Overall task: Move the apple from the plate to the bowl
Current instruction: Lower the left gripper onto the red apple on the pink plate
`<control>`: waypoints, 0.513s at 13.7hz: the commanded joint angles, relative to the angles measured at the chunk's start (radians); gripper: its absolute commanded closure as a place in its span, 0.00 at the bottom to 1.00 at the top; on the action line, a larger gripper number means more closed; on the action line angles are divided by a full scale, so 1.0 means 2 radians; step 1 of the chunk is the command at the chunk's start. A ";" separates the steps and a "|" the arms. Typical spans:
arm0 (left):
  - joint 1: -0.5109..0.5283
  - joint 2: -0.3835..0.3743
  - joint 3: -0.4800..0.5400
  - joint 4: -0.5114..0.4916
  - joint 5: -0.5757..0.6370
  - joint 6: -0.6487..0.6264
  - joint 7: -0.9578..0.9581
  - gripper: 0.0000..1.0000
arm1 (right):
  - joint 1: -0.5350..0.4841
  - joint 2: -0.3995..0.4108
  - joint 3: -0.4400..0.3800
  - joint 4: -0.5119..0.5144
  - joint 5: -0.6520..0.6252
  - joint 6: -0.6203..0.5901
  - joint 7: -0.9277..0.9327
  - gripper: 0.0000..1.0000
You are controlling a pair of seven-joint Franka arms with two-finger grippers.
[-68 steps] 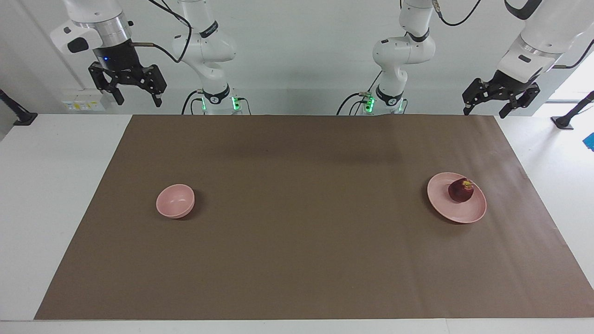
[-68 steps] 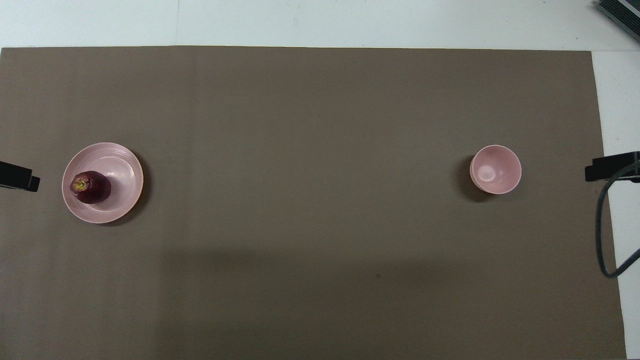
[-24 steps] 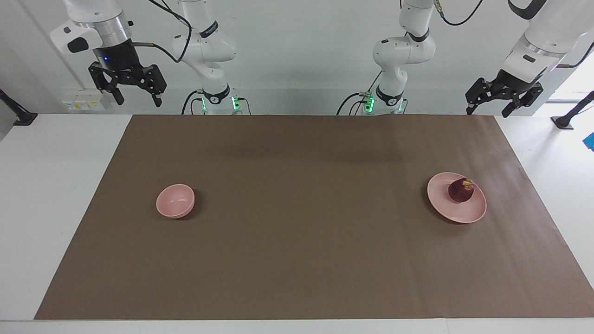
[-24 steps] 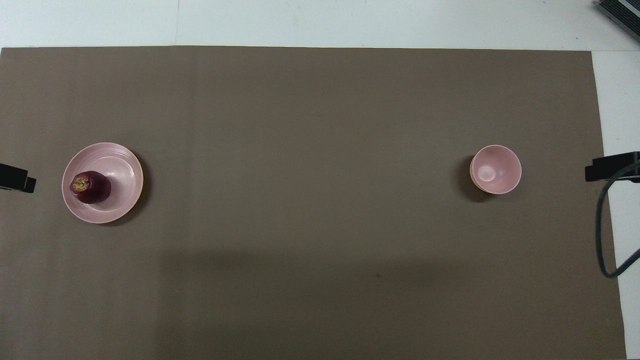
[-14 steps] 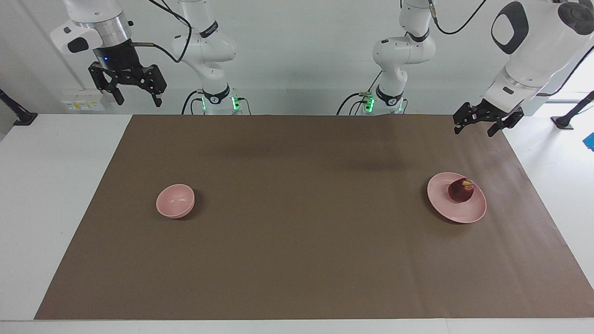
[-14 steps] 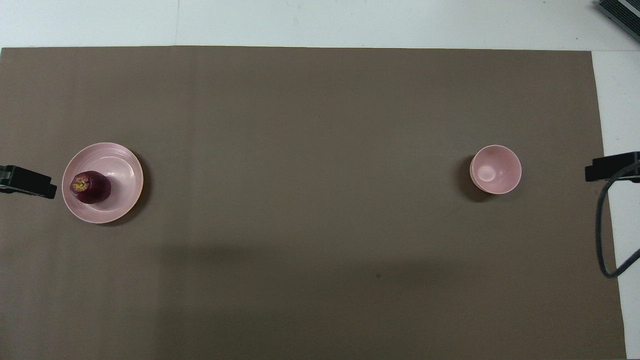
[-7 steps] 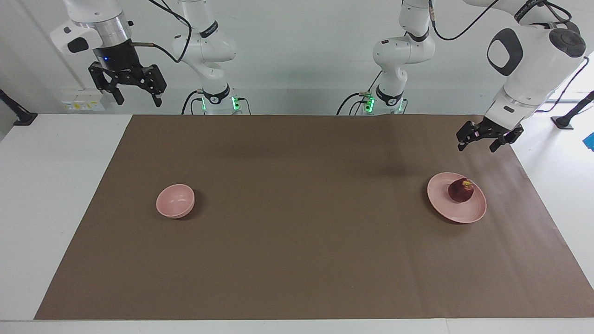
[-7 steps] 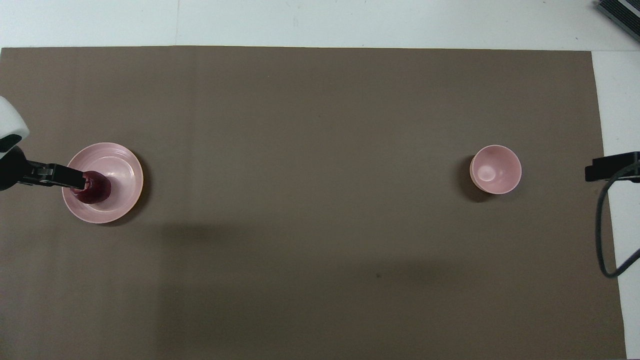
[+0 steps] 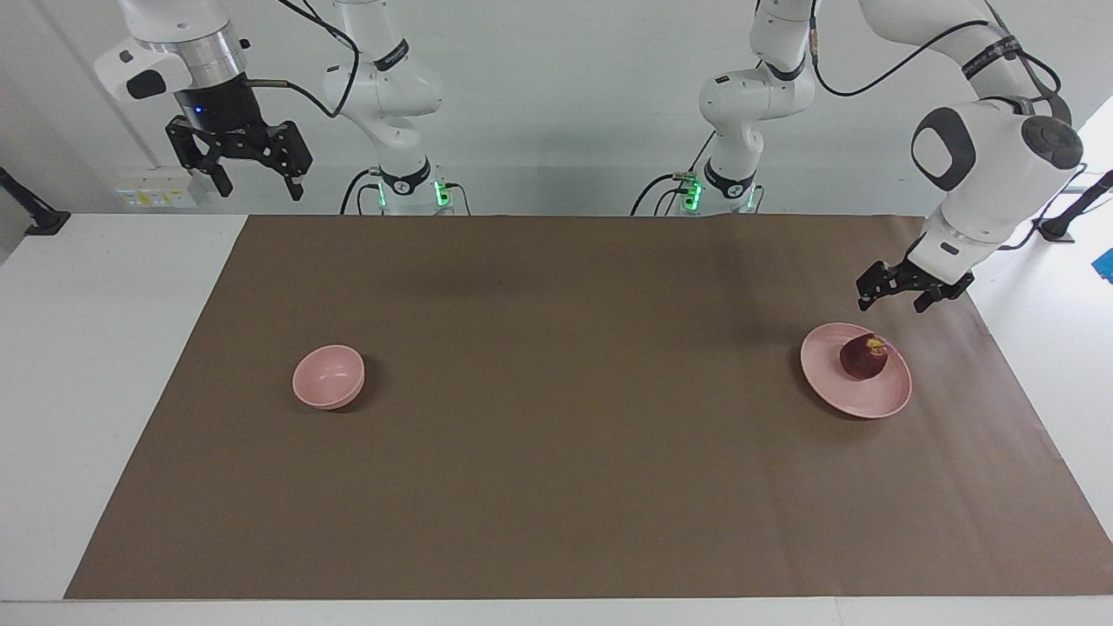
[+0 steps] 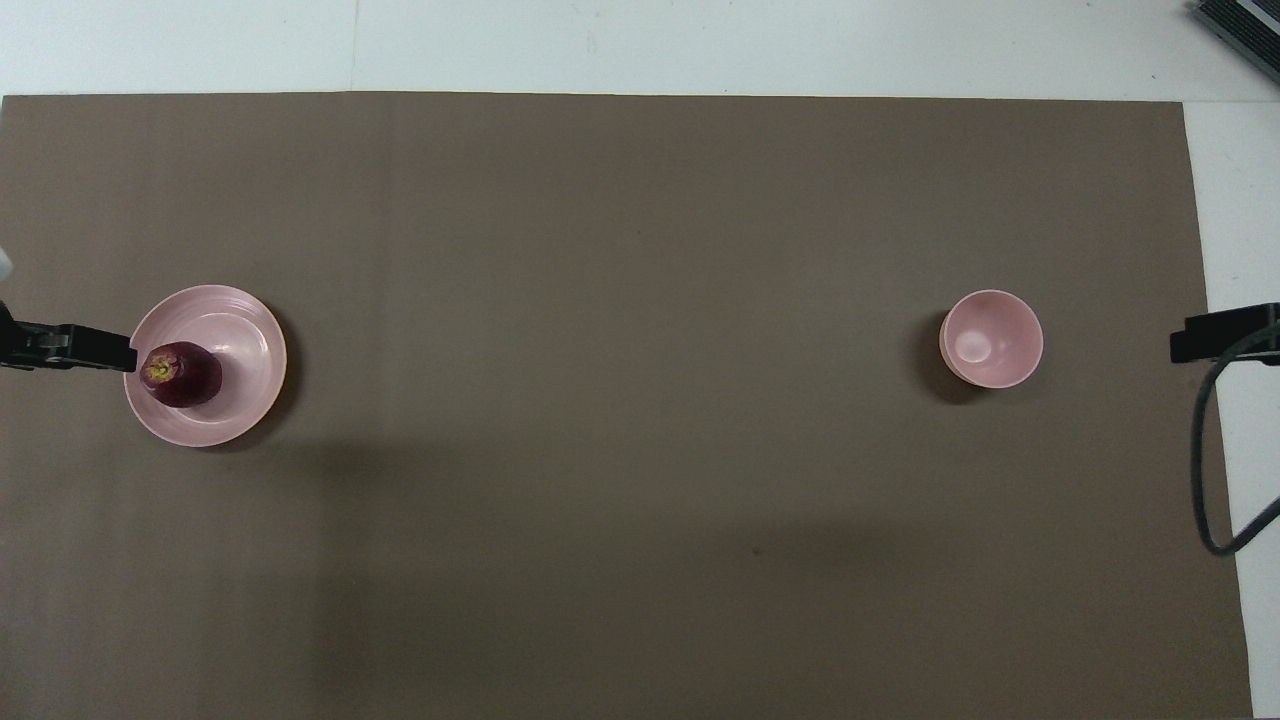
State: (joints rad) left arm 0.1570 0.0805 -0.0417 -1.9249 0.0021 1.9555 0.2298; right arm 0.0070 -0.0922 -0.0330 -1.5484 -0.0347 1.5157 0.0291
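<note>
White table (brown mat) bears plate, bowl.

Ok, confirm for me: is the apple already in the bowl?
No, the apple sits on the plate, and the bowl at the right arm's end is empty.

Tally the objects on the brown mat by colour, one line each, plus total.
Pale pink: 2, the plate toward the left arm's end and the bowl toward the right arm's end.
Dark red: 1, the apple, resting on the plate.
Total: 3
</note>
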 commanded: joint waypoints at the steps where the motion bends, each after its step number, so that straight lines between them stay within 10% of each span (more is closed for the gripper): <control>1: 0.007 0.034 -0.004 -0.012 0.008 0.054 0.012 0.00 | -0.004 -0.007 0.002 -0.008 0.003 0.003 -0.005 0.00; 7: 0.023 0.062 -0.003 -0.048 0.008 0.128 0.051 0.00 | -0.004 -0.007 0.002 -0.008 0.003 0.003 -0.005 0.00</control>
State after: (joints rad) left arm 0.1784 0.2152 -0.0413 -1.9922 0.0022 2.1728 0.2966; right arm 0.0070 -0.0922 -0.0330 -1.5484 -0.0347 1.5157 0.0291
